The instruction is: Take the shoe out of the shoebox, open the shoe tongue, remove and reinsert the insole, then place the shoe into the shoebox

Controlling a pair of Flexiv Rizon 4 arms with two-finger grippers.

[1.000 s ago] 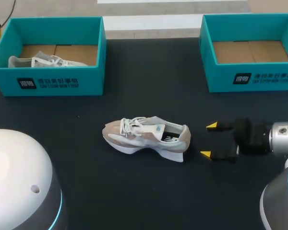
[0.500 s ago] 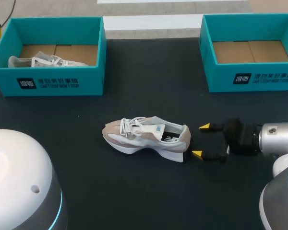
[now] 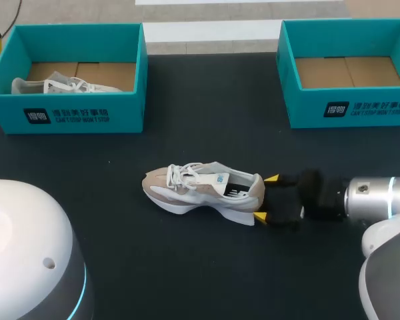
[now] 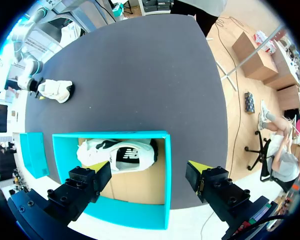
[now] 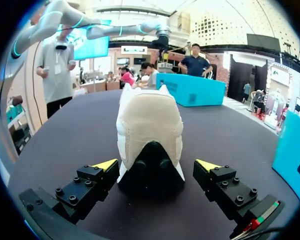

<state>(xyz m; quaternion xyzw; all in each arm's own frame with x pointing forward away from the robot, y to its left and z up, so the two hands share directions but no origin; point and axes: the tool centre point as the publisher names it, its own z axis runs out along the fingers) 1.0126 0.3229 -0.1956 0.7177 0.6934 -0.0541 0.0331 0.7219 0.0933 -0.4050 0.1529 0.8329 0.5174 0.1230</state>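
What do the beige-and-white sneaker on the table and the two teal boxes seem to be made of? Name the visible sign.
Beige-and-white sneaker: probably matt suede-like panels over white mesh; the heel looks fuzzy up close. Its sole seems white foam or rubber. Left teal shoebox and right teal shoebox: likely matt cardboard, with plain brown flaps showing on the floor inside.

A black, matte table (image 3: 207, 113) fills the head view from nine o'clock across to three o'clock, and its far edge runs straight along twelve o'clock. Light falls evenly on its surface.
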